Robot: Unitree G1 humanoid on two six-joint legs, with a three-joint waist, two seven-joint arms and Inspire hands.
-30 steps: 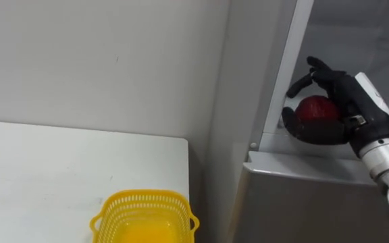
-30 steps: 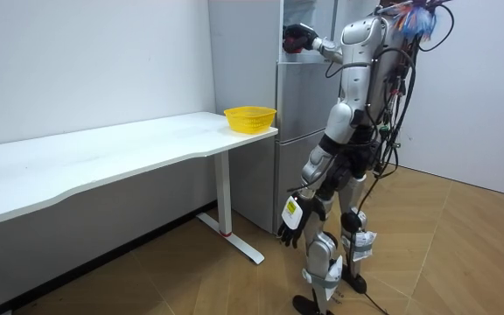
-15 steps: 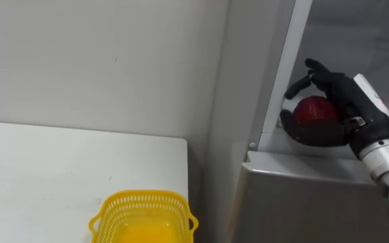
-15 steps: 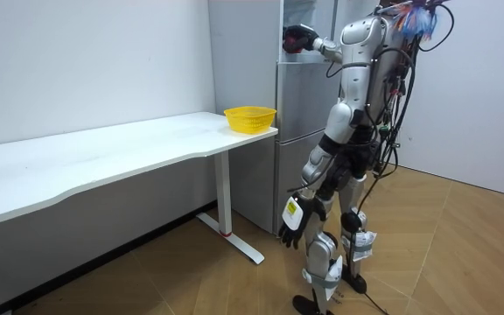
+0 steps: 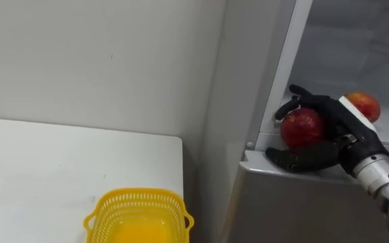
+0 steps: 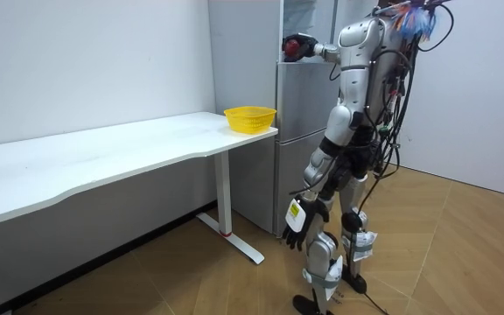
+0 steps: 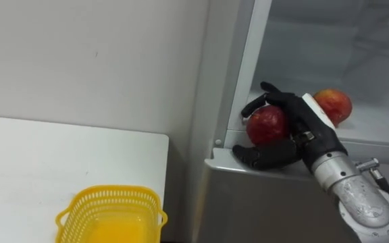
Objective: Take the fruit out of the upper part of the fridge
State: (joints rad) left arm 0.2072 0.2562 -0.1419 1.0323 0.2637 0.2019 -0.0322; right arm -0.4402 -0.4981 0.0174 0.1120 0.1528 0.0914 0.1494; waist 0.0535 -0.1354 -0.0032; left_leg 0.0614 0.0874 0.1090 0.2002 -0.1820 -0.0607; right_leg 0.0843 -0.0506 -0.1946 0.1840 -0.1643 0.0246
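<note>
My right hand is curled round a red apple at the front edge of the open upper fridge compartment. A second red apple lies on the fridge shelf just behind the hand. A yellow basket stands on the white table near its right end. My left hand hangs by my thigh, fingers relaxed. I stand facing the fridge.
The fridge's grey lower door sits below the hand. A white wall rises behind the table. The long table runs toward the room view's left over a wood floor.
My right hand has drawn the apple out and down toward the compartment's front edge. A second apple behind it has come into sight.
</note>
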